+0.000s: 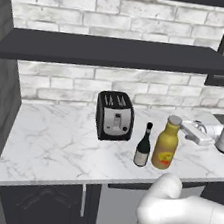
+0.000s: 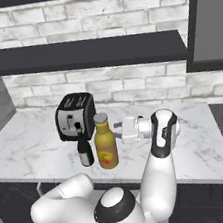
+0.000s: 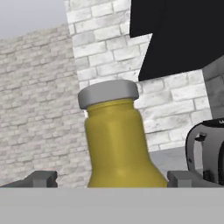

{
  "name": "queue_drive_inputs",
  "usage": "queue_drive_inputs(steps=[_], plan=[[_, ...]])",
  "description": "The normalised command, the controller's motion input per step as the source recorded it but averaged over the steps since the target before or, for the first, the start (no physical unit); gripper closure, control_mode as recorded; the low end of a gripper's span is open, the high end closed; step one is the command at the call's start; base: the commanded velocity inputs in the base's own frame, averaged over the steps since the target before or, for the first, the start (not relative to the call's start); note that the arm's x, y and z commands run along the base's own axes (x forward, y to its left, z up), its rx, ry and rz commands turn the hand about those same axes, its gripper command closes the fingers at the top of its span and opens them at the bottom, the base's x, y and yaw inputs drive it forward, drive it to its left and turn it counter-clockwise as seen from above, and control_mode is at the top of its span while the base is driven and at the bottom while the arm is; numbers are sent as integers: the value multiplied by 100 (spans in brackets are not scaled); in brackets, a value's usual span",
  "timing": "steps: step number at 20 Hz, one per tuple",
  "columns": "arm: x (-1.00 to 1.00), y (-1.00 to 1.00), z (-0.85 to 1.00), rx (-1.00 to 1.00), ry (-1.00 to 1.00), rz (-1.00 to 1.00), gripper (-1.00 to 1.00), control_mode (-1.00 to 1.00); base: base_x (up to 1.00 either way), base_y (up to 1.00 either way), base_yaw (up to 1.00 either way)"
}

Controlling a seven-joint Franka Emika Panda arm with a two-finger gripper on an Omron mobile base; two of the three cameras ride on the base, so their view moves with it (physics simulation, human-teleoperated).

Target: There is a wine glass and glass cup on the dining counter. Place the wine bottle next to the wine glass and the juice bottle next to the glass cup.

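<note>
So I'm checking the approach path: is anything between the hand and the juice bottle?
Nothing. In the hand view the juice bottle stands just ahead of the open hand, with only air between.

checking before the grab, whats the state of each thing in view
juice bottle: upright on the marble counter, cap on, between the open fingertips in the hand view, not gripped
wine bottle: upright, just beside the juice bottle, untouched
gripper: open, level with the juice bottle's body
toaster: upright behind the bottles, slots empty
</note>
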Motion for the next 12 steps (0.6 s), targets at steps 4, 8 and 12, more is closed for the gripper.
queue_drive_inputs(steps=[4,8,12], plan=[[11,1,-9,-2,0,-6,-100,-100,0,0,0],[31,10,-5,-7,0,-11,-100,-100,0,0,0],[26,19,-3,-9,0,-12,-100,-100,0,0,0]])
